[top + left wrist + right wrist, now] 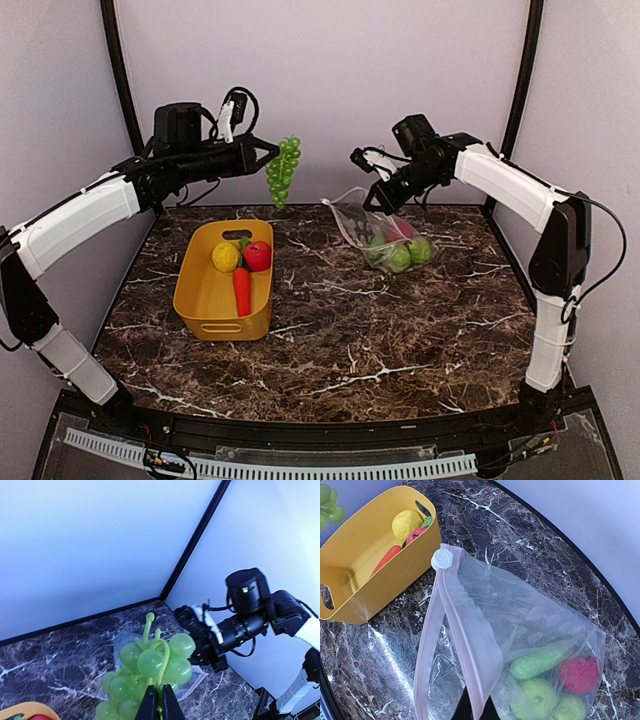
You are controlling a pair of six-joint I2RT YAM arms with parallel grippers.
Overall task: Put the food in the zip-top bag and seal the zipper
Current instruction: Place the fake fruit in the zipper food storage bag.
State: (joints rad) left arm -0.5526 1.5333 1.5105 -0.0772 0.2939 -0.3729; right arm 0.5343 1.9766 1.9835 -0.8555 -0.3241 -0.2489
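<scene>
Our left jaws are pinching the green grapes [150,667] by the stem, cluster dangling lengthwise above the surface [350,340]. We are holding the zip-top bag [530,625] up by its zipper [465,625] in clamped right jaws, mouth gaping, well right of the grapes.

The rectangular yellow plastic basket [205,300] holds a yellow toy lemon [225,257], a red toy apple [257,256] and an orange-red toy carrot [242,290]. The toy grape bunch [282,170] is translucent light green. The clear crinkly zip-top bag [530,605] has a pale pink zipper strip [475,645]; the marble-pattern tabletop [350,350] is dark brown with white veins.
</scene>
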